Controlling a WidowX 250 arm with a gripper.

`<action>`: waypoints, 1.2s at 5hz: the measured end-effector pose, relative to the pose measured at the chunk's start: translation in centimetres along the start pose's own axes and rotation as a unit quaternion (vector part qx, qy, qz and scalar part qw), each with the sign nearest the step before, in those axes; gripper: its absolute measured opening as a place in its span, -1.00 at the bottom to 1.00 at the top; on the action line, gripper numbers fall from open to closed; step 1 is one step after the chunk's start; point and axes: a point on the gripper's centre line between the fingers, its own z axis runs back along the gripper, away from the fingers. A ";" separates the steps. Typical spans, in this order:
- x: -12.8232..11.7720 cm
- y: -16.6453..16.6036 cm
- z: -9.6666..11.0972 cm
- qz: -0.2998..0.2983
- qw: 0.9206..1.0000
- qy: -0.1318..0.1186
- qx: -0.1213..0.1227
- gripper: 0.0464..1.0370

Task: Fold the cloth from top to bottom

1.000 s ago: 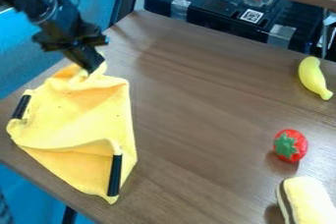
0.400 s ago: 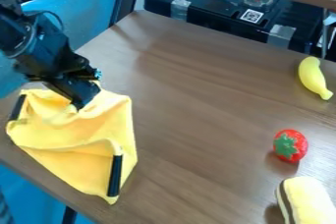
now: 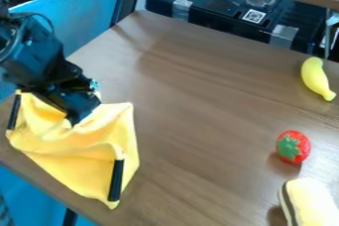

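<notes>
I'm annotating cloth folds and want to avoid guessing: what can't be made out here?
All in the camera view:
- The patch of yellow cloth behind the gripper: hidden by the gripper.
- The cloth's underside: hidden by its upper layer.
- The arm's upper part: cut off by the left edge.
- The cream toy's far end: cut off by the frame edge.

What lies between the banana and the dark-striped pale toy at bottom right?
In the camera view, a red strawberry lies on the table between the banana and the pale toy, slightly toward the cloth.
</notes>
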 end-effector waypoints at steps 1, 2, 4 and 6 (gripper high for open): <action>-1.7 -1.2 0.7 -0.021 1.000 0.009 -0.007 -0.99; -3.8 -1.9 0.3 -0.046 0.999 0.018 -0.007 -0.97; -4.9 -1.1 -1.6 -0.061 0.997 0.034 0.028 -0.19; -3.7 -1.4 0.1 -0.063 0.997 0.052 0.007 0.91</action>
